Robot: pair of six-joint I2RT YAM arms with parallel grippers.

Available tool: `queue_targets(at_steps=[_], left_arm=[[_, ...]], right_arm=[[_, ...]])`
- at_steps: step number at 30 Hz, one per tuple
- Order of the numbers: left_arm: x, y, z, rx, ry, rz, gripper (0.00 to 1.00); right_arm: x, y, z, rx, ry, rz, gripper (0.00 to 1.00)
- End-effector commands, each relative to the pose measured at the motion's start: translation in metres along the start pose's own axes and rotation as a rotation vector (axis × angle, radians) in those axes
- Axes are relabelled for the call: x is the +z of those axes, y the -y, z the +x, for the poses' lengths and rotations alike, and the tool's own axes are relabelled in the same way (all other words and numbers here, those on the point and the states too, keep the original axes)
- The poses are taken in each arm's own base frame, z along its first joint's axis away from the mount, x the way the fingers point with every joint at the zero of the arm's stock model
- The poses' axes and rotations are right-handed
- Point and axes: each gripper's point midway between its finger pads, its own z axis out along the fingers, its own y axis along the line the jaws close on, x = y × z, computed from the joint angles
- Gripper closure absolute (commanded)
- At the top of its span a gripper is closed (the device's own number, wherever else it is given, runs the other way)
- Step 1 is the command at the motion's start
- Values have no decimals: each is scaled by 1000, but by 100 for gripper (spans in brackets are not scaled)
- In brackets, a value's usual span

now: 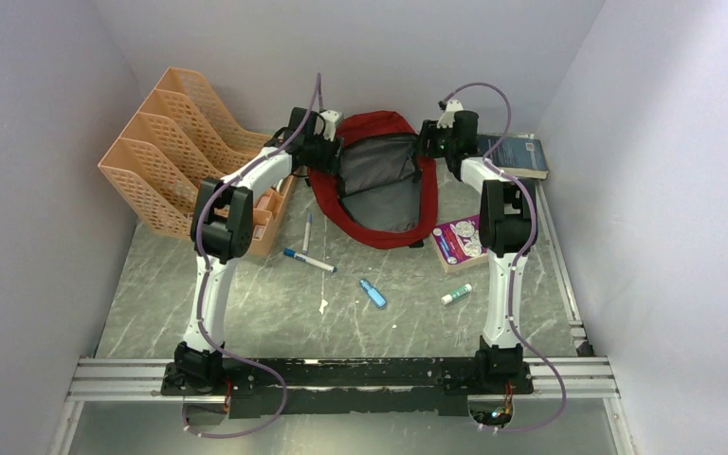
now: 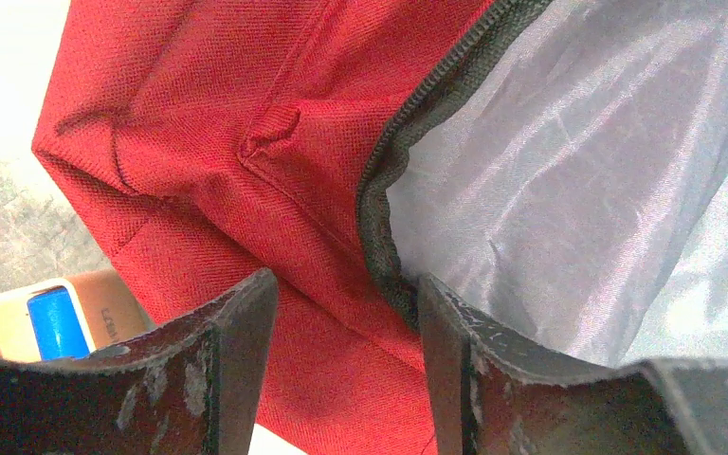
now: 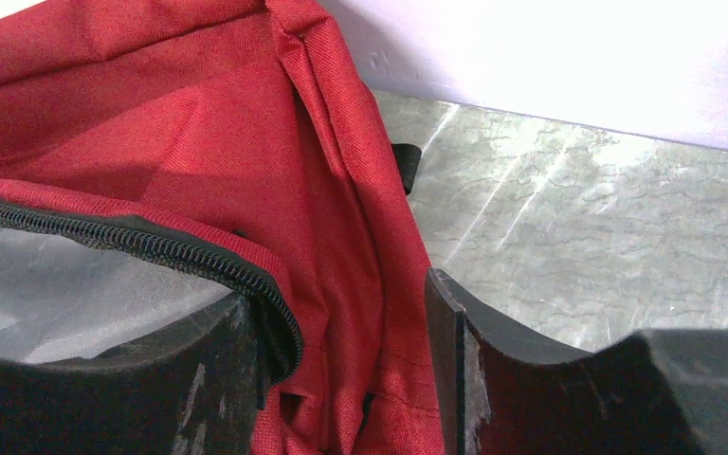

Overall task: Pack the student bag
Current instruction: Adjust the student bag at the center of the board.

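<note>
The student bag [image 1: 375,180], dark red with a black zipper and grey lining, lies open at the back middle of the table. My left gripper [image 1: 327,152] is at the bag's left rim. In the left wrist view [image 2: 346,313] its jaws stand apart, astride the red fabric [image 2: 322,351] and zipper edge [image 2: 379,209], with one finger on the lining side. My right gripper [image 1: 428,142] is at the bag's right rim. In the right wrist view [image 3: 341,322] its jaws stand apart around bunched red fabric [image 3: 360,360], with the zipper rim [image 3: 246,275] draped over the left finger.
An orange file rack [image 1: 175,152] stands at the back left. A dark book [image 1: 517,156] lies at the back right and a purple booklet [image 1: 460,242] lies by the bag. Pens [image 1: 308,258], a blue tube [image 1: 373,292] and a white-green tube [image 1: 456,295] lie in front.
</note>
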Motion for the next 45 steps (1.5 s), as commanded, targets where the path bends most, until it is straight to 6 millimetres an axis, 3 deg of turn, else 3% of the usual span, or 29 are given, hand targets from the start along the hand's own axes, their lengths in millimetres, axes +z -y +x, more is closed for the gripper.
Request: queue_targets(at_steps=[1, 4, 9, 13, 16, 21, 24, 28, 33, 37, 42, 45], left_arm=[[-1, -10, 0, -7, -5, -47, 40], [-3, -5, 2, -10, -4, -26, 42], [-9, 1, -2, -15, 7, 1, 40], [-19, 4, -12, -10, 29, 2, 37], [-24, 2, -18, -8, 37, -14, 36], [-37, 1, -28, -12, 59, -32, 30], [-47, 1, -37, -15, 84, -45, 29], [-64, -1, -54, -9, 122, -75, 28], [-93, 7, -75, -64, 198, -77, 29], [-99, 40, -76, -87, 245, 44, 47], [-66, 76, -48, -74, 184, 184, 84], [-45, 83, -30, -68, 145, 214, 94]], right_arm=[[1, -2, -7, -41, -5, 10, 41], [-4, -31, -19, -63, 10, -86, 40], [-28, -72, -57, -39, 107, -203, 40], [-47, -84, -79, -8, 162, -218, 40], [-58, -79, -87, 10, 173, -164, 40], [-73, -55, -77, 69, 133, 18, 44], [-83, -49, -66, 121, 110, 91, 54], [-92, -60, -53, 142, 102, 112, 57], [-90, -88, -42, 144, 77, 69, 66], [-83, -105, -29, 145, 54, 39, 80], [-68, -106, -16, 158, 14, 40, 97], [-57, -102, -7, 149, -11, 60, 100]])
